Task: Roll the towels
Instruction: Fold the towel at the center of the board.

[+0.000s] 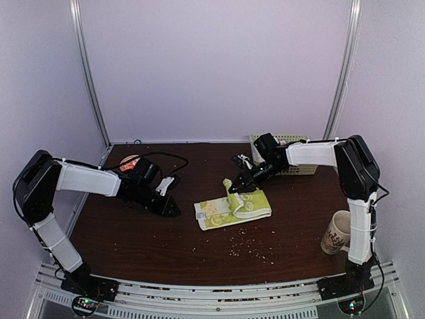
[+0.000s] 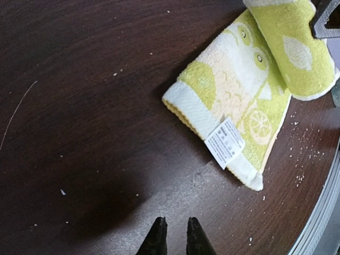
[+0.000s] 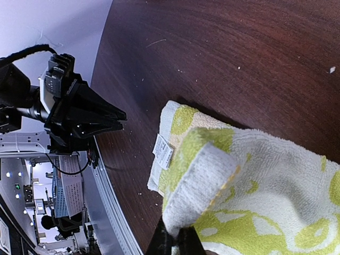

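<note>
The yellow-green patterned towel [image 1: 232, 209] lies at the table's middle, with a white label [image 2: 224, 142] at its near-left corner. Its right edge is folded over the rest. My right gripper [image 1: 235, 187] is shut on that folded edge and holds it a little above the cloth; the wrist view shows the cream hem between the fingers [image 3: 175, 241]. The towel fills the lower right of the right wrist view [image 3: 265, 175] and the upper right of the left wrist view [image 2: 239, 90]. My left gripper [image 1: 174, 211] is empty, low over the bare table left of the towel, its jaws [image 2: 175, 236] almost together. No pink towel is clearly visible.
A cream mesh basket [image 1: 295, 159] stands at the back right behind the right arm. A patterned mug [image 1: 335, 232] stands at the right front edge. A small pink-red thing [image 1: 129, 161] shows behind the left arm. Crumbs [image 1: 252, 246] are scattered in front of the towel.
</note>
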`<state>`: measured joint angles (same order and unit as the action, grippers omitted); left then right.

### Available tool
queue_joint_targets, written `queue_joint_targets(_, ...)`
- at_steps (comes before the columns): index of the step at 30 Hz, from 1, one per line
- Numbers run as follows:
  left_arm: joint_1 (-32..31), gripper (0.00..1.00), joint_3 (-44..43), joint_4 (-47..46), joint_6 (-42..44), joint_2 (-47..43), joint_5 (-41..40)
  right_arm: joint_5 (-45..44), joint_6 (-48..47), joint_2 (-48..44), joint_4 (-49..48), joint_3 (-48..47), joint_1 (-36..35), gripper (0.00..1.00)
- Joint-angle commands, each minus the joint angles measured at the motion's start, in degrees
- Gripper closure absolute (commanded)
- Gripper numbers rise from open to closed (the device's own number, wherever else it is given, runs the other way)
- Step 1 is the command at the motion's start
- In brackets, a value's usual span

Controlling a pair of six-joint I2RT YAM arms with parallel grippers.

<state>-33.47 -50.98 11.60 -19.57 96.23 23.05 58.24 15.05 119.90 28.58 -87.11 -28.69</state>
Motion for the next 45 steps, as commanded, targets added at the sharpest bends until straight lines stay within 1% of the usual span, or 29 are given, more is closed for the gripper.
queue_joint_targets(1, -0.87, 0.86, 0.33, -4.88, -3.65, 0.15, -0.35, -3.02, 6.79, 0.8, -3.14, -2.07, -2.87, 1.0)
queue_joint_targets(8, -1.18, 0.86, 0.59, -7.45, -6.47, 0.73, -1.69, -3.42, 10.99, 0.83, -4.71, -1.9, -4.55, 1.0)
queue_joint_targets(17, -1.21, 0.86, 1.05, -11.24, -8.22, 3.03, 0.71, -4.13, 13.57, 3.85, -4.48, -3.12, -6.31, 1.0)
queue_joint_targets(24, -1.78, 0.85, 1.8, -14.8, -10.25, 5.21, 3.42, -3.96, 12.75, 5.01, -3.44, -4.72, -8.7, 1.0)
queue_joint_targets(31, -2.39, 0.86, 0.67, -16.55, -9.8, 8.49, 5.29, -4.67, 12.29, 6.74, -2.99, -5.85, -10.13, 1.0)
queue_joint_targets(45, -2.5, 0.87, 0.98, -17.93, -9.7, 9.68, 6.67, -7.12, 11.23, 5.9, -1.85, -7.47, -11.83, 1.0)
